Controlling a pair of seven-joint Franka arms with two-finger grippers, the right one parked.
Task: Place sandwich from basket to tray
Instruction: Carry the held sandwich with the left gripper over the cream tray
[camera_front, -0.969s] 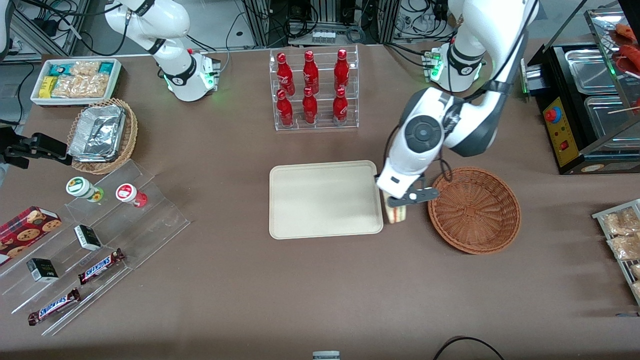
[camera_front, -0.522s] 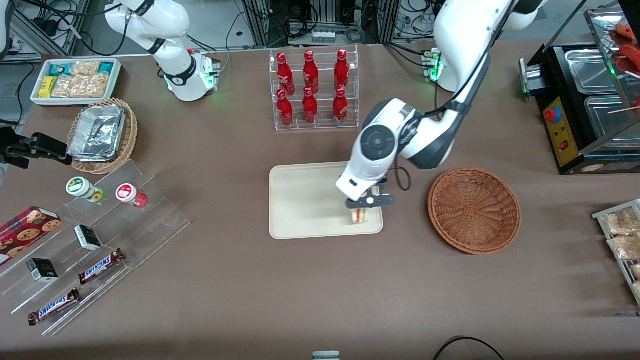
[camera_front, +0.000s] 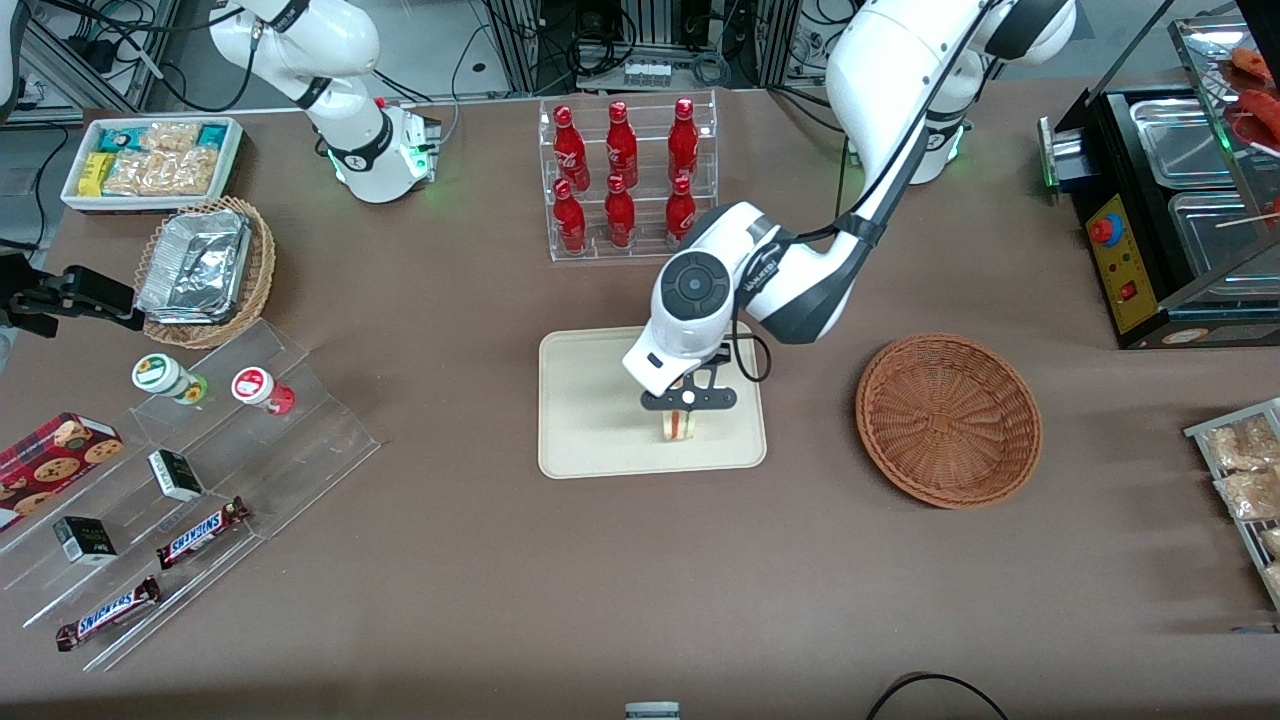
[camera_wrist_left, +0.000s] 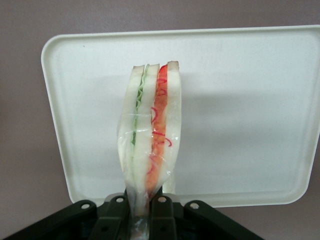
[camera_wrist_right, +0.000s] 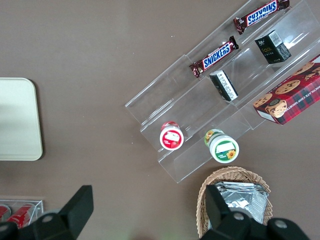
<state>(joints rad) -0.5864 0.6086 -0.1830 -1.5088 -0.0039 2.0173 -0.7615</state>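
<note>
Toward the parked arm's end of the table: white bin of snack packets (camera_front: 150, 160), then tan wicker basket (camera_front: 258, 275) holding foil containers (camera_front: 195, 265), its rim partly cut off in the right wrist view. Nearer the front camera, clear acrylic steps (camera_front: 210, 470) with two small lidded cups (camera_front: 165, 376), little dark boxes (camera_front: 175, 474), a cookie box (camera_front: 55, 450) cropped at the frame edge, and two Snickers bars (camera_front: 200, 531). Print on the dark boxes too small to read.

Mid-table now: clear rack of red bottles (camera_front: 625, 180), six in two rows, the bottle nearest the working arm partly covered by the arm's white housing. Nearer the camera than the rack, the tray (camera_front: 590, 420), cream, rounded corners, one stretch of its rim masked by the arm.

Over the tray, the gripper (camera_front: 682, 408), pointed down, pinched tight on the sandwich (camera_front: 680, 424). Fingers (camera_wrist_left: 159, 212) clamped on the wedge's narrow end, seen plainly from the left wrist. Sandwich (camera_wrist_left: 150, 135) upright, in clear wrap, green layer on one side, red and orange on the other, hanging over the tray (camera_wrist_left: 250, 100). Touching the tray surface or just above it? Cannot tell from either view.

On toward the working arm's end: the basket (camera_front: 948, 420), reddish-brown, well apart from the tray, nothing visible inside. At the edge, a black machine with steel pans (camera_front: 1170, 200), cut off, and a rack of bagged snacks (camera_front: 1245, 480), only partly in frame.
</note>
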